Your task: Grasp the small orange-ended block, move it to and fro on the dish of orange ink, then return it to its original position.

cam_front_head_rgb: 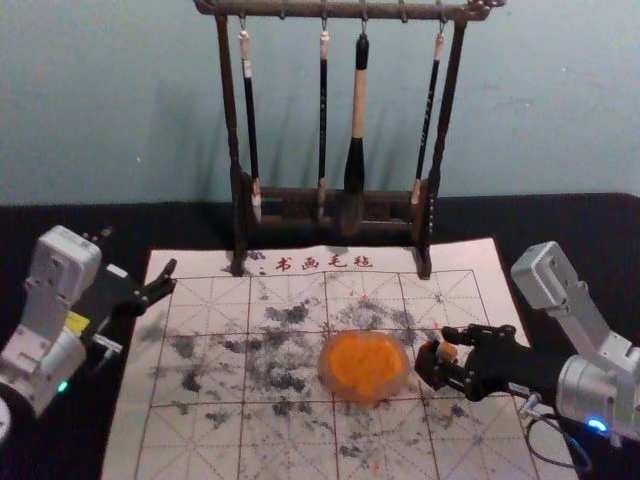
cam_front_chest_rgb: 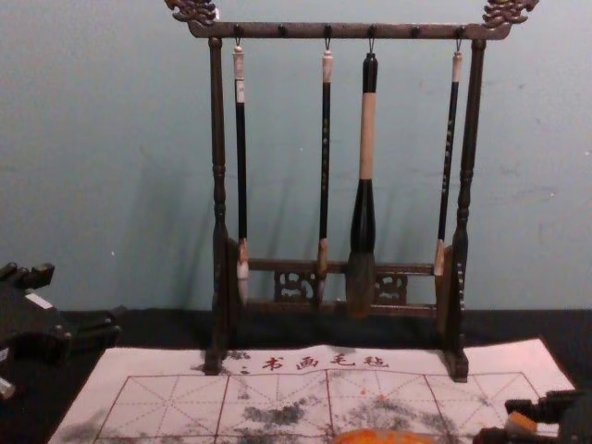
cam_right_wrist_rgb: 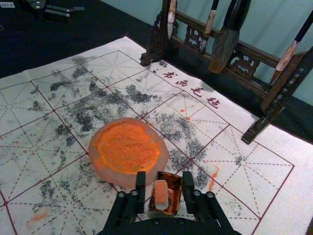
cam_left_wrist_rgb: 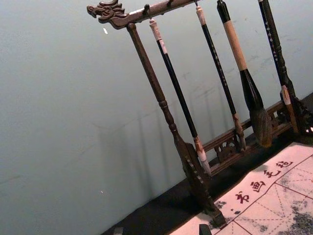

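2 grippers | L gripper [cam_front_head_rgb: 172,277] well L of ink dish [cam_front_head_rgb: 365,399], fingers apart | brush rack [cam_front_head_rgb: 230,100] behind dish, 4 brushes hung | dish on mat [cam_front_head_rgb: 128,440] | block [cam_right_wrist_rgb: 161,197] just R of dish, orange end showing | R gripper [cam_front_head_rgb: 442,358] R of dish too, fingers apart w/ block btwn

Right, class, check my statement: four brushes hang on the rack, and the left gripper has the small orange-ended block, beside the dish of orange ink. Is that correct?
Not quite: the head view shows the right gripper's fingers are open around the small orange-ended block, beside the dish of orange ink. Four brushes do hang on the rack.
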{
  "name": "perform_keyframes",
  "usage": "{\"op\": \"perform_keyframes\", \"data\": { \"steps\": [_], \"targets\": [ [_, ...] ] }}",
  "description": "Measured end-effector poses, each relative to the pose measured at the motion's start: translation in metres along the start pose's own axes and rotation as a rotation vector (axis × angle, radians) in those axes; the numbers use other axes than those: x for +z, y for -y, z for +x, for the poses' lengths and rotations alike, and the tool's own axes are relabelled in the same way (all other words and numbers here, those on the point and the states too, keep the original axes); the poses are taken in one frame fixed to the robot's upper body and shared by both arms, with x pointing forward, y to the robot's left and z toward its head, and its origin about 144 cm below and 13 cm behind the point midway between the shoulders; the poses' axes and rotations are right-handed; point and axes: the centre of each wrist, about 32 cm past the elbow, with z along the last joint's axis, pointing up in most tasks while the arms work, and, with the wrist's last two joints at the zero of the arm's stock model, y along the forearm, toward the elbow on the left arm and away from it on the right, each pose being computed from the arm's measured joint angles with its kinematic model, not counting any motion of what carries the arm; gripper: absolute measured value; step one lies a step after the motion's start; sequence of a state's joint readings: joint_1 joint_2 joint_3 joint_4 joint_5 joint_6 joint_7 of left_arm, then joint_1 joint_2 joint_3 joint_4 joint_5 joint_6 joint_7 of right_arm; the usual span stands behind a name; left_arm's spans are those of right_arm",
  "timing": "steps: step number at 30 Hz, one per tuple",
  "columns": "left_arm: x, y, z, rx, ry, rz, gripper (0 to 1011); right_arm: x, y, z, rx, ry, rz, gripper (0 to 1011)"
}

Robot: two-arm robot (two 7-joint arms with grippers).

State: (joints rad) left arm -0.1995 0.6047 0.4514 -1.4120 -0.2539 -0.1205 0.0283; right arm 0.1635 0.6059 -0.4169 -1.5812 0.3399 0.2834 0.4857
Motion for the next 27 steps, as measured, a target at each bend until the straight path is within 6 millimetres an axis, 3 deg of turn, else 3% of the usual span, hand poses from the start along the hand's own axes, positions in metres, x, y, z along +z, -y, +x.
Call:
{"op": "perform_keyframes", "data": {
  "steps": [17, 21, 27],
  "targets": [
    [0.0, 0.0, 0.0, 0.0, 0.0, 0.0, 1001, 0.0004, 0.0, 0.0001, 0.0, 0.001, 0.003, 915],
    [0.0, 0.0, 0.0, 0.0, 0.0, 0.0, 1001, 0.0004, 0.0, 0.0001, 0.0, 0.0, 0.003, 1002],
    [0.0, 0.0, 0.0, 0.0, 0.0, 0.0, 1001, 0.0003, 0.0007, -0.0013, 0.0, 0.015, 0.021, 1002]
  ]
}}
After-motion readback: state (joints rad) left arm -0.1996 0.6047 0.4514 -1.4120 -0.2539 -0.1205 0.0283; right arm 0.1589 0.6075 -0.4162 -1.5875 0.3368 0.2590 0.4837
